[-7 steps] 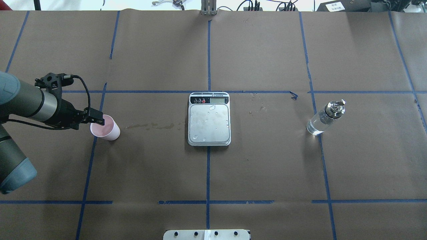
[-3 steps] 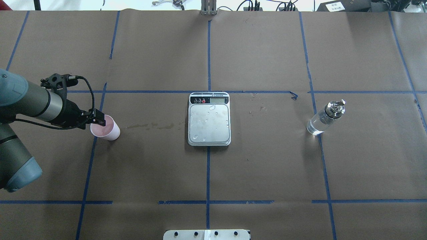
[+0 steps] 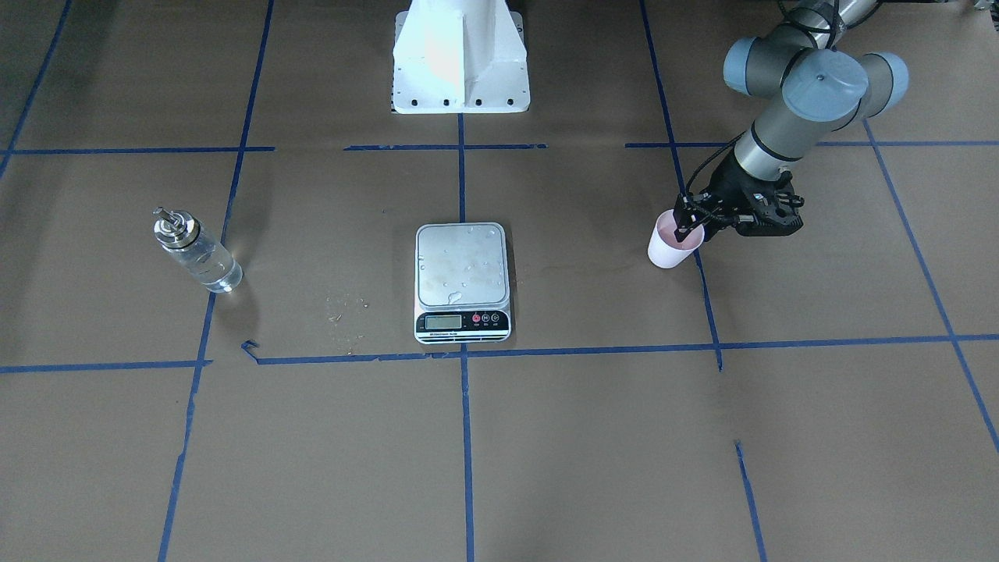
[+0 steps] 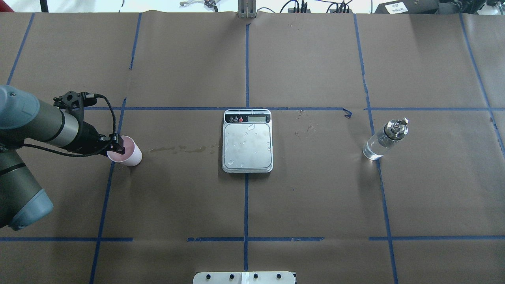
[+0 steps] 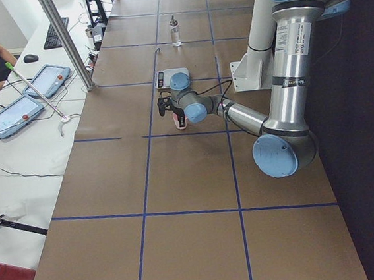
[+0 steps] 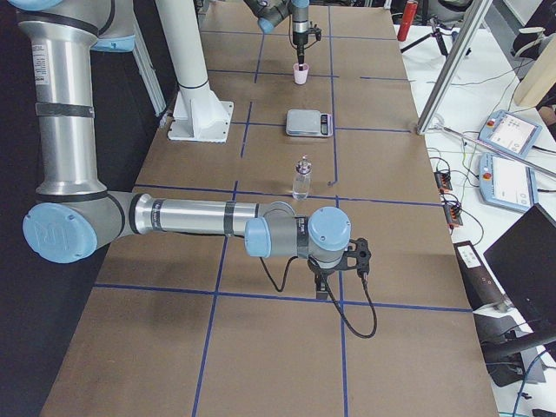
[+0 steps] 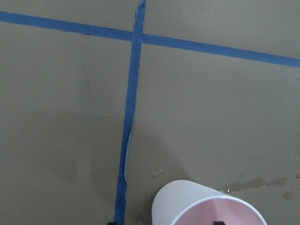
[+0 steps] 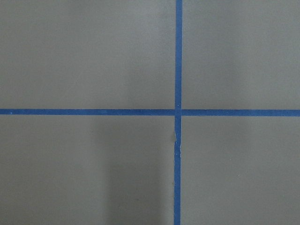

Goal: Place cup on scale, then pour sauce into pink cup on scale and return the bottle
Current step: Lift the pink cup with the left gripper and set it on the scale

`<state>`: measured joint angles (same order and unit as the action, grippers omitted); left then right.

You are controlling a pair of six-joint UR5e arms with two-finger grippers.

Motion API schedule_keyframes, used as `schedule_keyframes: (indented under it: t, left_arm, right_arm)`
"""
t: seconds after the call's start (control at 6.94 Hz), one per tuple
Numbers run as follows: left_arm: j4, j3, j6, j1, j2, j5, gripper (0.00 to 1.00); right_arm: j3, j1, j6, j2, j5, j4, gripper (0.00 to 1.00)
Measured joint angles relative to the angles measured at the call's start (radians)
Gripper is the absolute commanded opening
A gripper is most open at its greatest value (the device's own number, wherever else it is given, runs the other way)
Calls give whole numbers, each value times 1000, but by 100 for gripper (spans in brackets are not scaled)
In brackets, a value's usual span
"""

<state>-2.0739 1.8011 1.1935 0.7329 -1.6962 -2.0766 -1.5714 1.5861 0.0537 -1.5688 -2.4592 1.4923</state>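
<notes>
left gripper [image 4: 115, 146] straddles cup [image 4: 132, 156] rim

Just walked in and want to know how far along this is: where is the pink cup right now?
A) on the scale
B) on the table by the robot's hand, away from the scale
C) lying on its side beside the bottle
B: the cup stands upright on the table with the left hand at its rim; the scale holds only droplets.
</notes>
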Motion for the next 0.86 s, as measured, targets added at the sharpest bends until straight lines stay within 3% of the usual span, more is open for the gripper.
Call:
schedule_keyframes:
  t: [0.58, 0.86]
  left_arm:
    - [32, 74, 13, 11, 7, 16, 0]
    - [194, 164, 42, 53, -64, 17, 0]
  right_arm:
    - [-1, 0, 0, 0, -1, 0, 100]
    - [-10, 0, 1, 0, -5, -1, 100]
